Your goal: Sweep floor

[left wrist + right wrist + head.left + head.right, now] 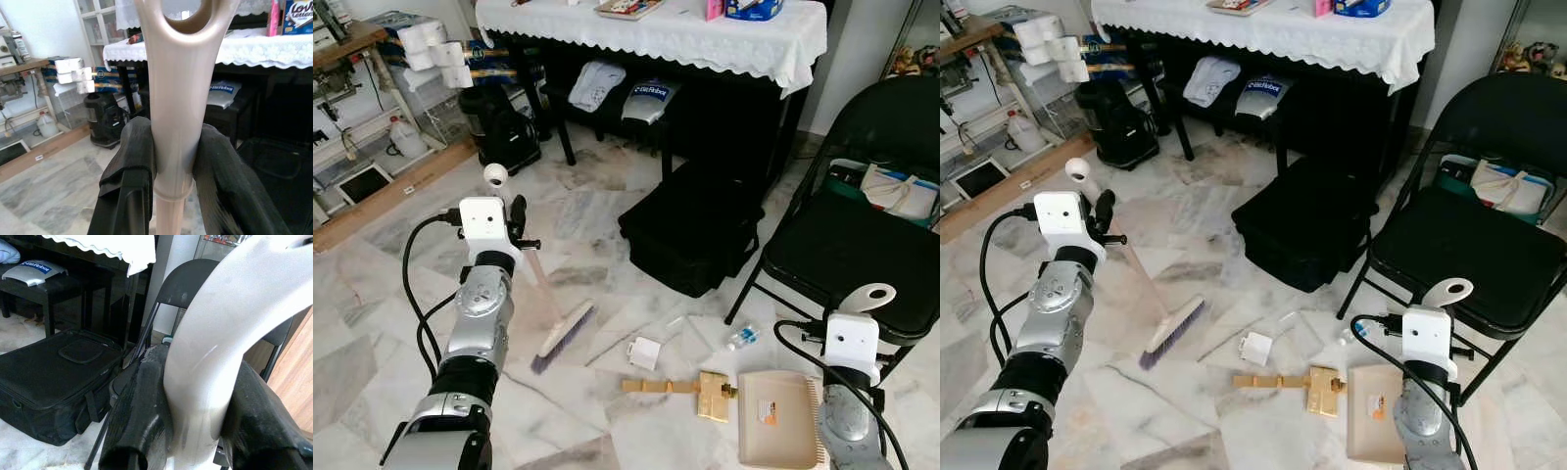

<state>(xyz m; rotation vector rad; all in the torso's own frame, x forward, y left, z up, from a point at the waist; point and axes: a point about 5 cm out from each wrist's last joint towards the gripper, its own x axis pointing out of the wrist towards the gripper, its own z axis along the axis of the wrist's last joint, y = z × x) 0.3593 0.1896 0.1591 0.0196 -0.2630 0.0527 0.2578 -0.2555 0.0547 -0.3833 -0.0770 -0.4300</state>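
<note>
The brush (564,335), its handle clamped in the left gripper (173,161), rests bristles-down on the floor (607,196), with scraps (644,352) just beyond it and the dustpan (781,419), gripped by the right gripper (195,401), farther off, so sweeping them panward likely comes next.

Brush (564,334) left of dustpan (777,418); litter (644,352), perhaps wrappers, between.

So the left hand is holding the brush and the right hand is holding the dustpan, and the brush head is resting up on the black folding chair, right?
Not quite. The left hand does grip the brush and the right hand the dustpan, but the brush head rests on the marble floor, not on the black folding chair. The left eye view shows it.
</note>
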